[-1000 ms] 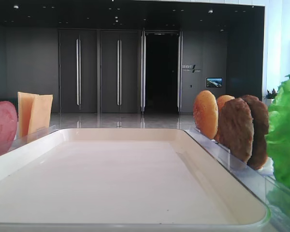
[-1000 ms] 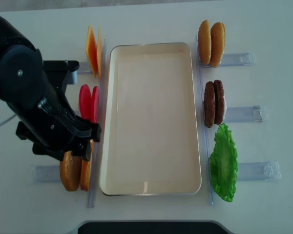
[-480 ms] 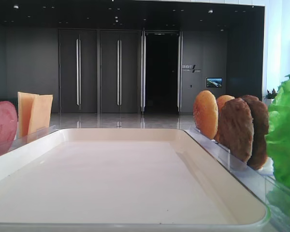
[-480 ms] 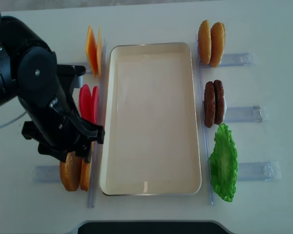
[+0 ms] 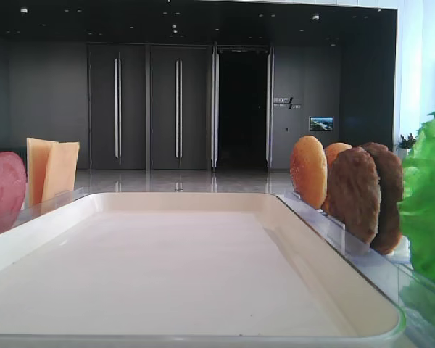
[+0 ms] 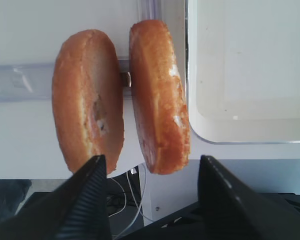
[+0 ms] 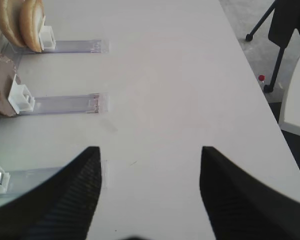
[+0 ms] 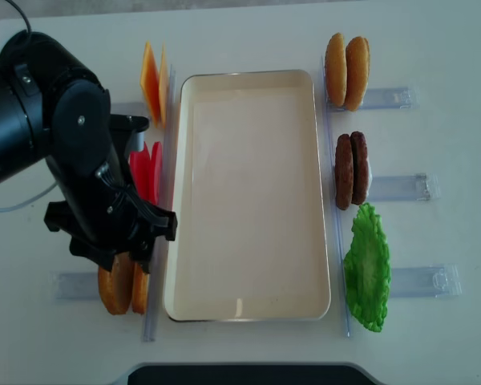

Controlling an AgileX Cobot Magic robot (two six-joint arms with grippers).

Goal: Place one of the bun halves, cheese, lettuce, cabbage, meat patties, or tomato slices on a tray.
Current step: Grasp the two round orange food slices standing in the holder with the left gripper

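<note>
Your left pincer (image 6: 150, 200) hangs wide open, holding nothing. Line it up over the bun half (image 6: 159, 95) beside the tray (image 6: 250, 125), then squeeze gently.

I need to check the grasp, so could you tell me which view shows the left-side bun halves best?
The left wrist view: both bun halves fill it, upright between the open left tool. The overhead view mostly hides them under the arm; the others miss them.

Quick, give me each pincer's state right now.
Left pincer: open, empty, its fingers on either side of the two bun halves in the rack.
Right pincer: open, empty, over bare table.
</note>
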